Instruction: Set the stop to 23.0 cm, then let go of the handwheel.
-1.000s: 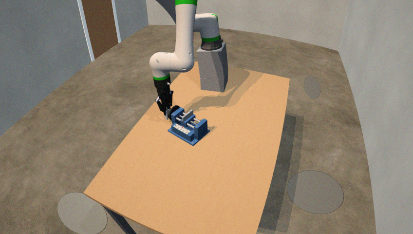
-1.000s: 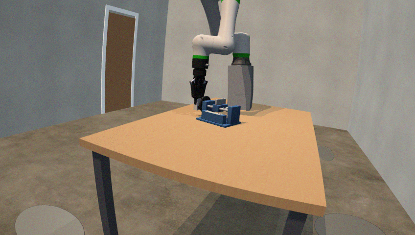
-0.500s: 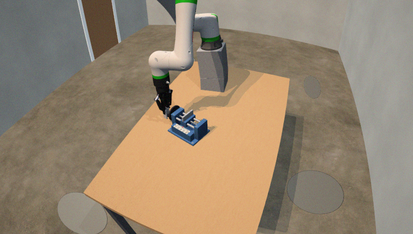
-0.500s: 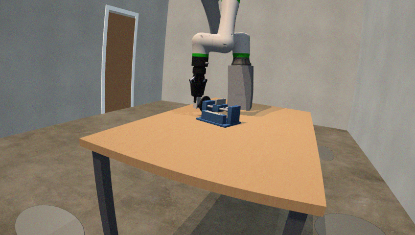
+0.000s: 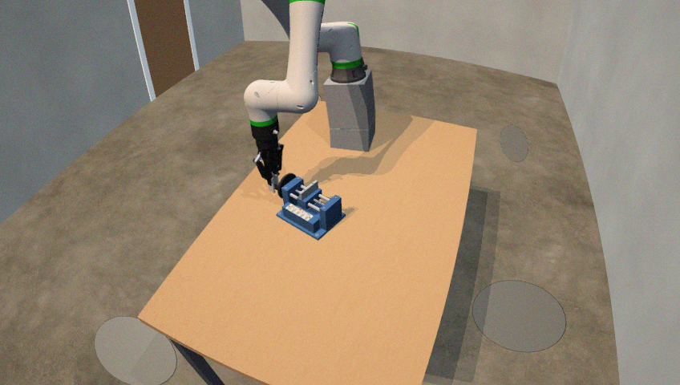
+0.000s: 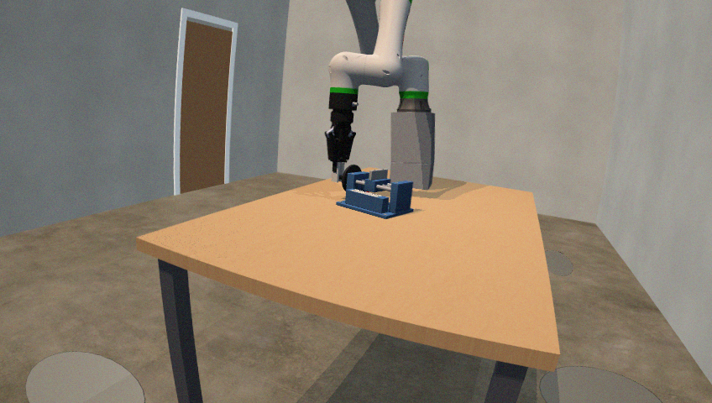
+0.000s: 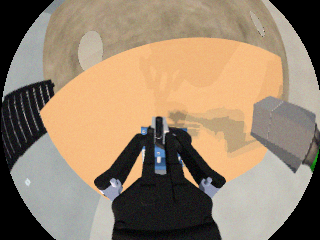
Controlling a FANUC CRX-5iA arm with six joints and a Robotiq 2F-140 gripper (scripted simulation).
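A blue fixture (image 5: 312,212) (image 6: 374,198) stands on the wooden table (image 5: 333,295) (image 6: 400,259). It has two end blocks, silver rods, a grey stop plate (image 5: 309,189) (image 6: 378,174) between them and a white scale strip (image 5: 300,215) along its front. A black handwheel (image 5: 286,181) (image 6: 353,170) sits at its far-left end. My gripper (image 5: 273,183) (image 6: 339,172) (image 7: 158,121) comes down from above and is shut on the handwheel's handle. In the wrist view the fingers hide most of the fixture, and only a bit of blue shows between them.
The robot's grey pedestal (image 5: 350,111) (image 6: 411,149) (image 7: 283,130) stands on the table behind the fixture. A brown door (image 5: 164,42) (image 6: 203,104) is in the left wall. Grey discs (image 5: 519,314) lie on the floor around the table.
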